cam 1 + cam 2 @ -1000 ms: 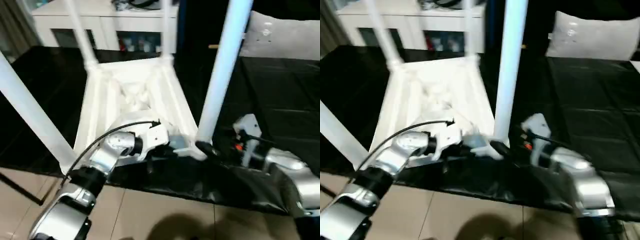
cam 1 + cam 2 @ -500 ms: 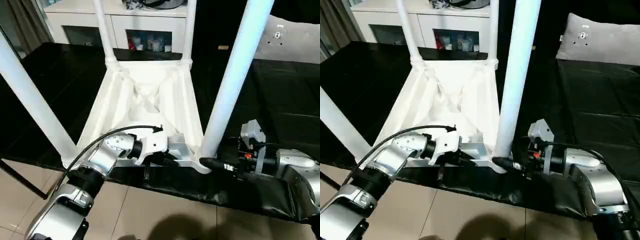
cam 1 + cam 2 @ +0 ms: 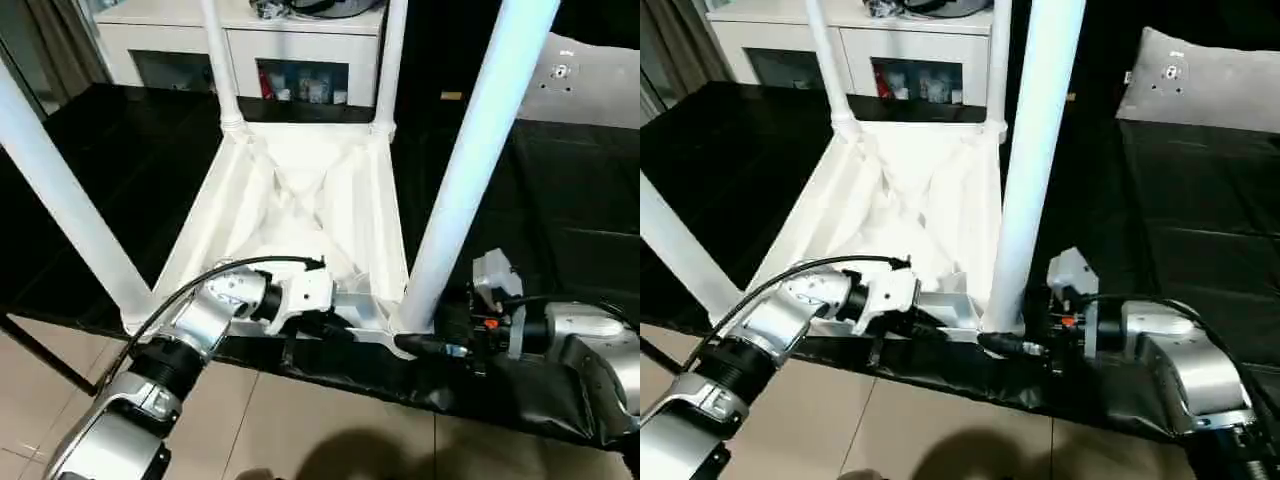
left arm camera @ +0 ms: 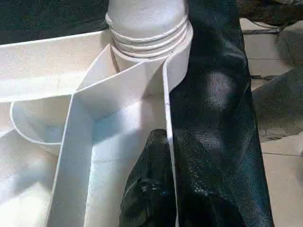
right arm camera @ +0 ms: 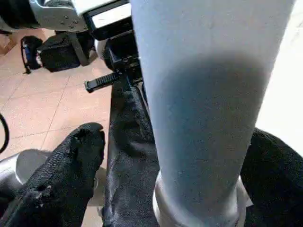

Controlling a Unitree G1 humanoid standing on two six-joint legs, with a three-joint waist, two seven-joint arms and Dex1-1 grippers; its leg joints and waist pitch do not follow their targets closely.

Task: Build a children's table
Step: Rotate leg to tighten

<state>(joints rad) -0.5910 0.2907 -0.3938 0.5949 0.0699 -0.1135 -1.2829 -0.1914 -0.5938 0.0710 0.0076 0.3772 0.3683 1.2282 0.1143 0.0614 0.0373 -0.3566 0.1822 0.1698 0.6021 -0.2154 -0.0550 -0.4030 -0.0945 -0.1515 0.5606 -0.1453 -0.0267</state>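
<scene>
**Upturned table with legs up, a gripper at each side of its near edge**

The white table (image 3: 300, 215) lies upside down on a black sheet (image 3: 560, 190), its ribbed underside facing up and filling the middle of the head view. Four white legs stand from its corner sockets: two far ones at about 11 and 12 o'clock, one near leg (image 3: 470, 170) rising toward 1 o'clock, and another (image 3: 60, 200) leaning out toward 10 o'clock.

The left gripper (image 3: 325, 325) is at the table's near rim, at about 6 o'clock. In the left wrist view its fingers (image 4: 151, 189) are pressed together on the thin upright edge wall, one inside it and one outside, with the threaded foot of a leg (image 4: 147, 28) seated in the socket just beyond.

The right gripper (image 3: 1015, 345) sits at the base of the near right leg, at about 4 o'clock from the table's centre. Its fingers are spread wide to either side of that leg; in the right wrist view one finger (image 5: 66, 170) stands apart from the pale tube (image 5: 208, 104), not touching it.

A white cabinet (image 3: 300, 50) with glass doors stands beyond the sheet at 12 o'clock. A grey cushion (image 3: 1210, 70) lies at 2 o'clock. Tiled floor (image 3: 330, 440) shows along the near edge.
</scene>
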